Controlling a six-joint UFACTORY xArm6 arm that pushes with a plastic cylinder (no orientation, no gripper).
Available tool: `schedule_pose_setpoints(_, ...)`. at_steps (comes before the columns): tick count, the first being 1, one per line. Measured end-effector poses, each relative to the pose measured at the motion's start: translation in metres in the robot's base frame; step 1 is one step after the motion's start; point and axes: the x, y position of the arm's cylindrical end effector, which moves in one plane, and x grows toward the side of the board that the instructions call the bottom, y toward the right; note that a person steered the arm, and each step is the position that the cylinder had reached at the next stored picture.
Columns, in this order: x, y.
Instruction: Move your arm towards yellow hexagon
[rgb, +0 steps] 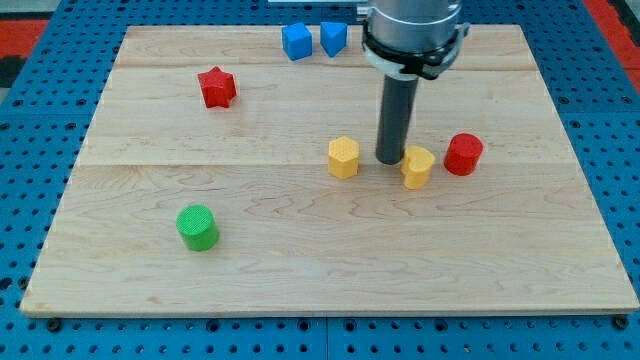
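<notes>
My tip sits just right of the yellow hexagon.

Bright, even light; sharp, soft shadows

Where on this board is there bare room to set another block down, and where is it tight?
Bare wood runs along the view's bottom, right of the green cylinder, and between the red star and the yellow hexagon. It is crowded mid-right: my tip stands between that hexagon and the second yellow block, with the red cylinder beside it.
</notes>
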Motion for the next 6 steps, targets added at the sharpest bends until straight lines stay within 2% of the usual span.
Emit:
schedule_pose_setpoints(1, 0.066, 0.044)
schedule_pose_setpoints(2, 0.111, 0.061)
schedule_pose_setpoints(3, 0.086, 0.041)
schedule_pose_setpoints(4, 0.086, 0.068)
schedule_pose_setpoints(5, 0.075, -0.045)
schedule_pose_setpoints(6, 0.059, -0.085)
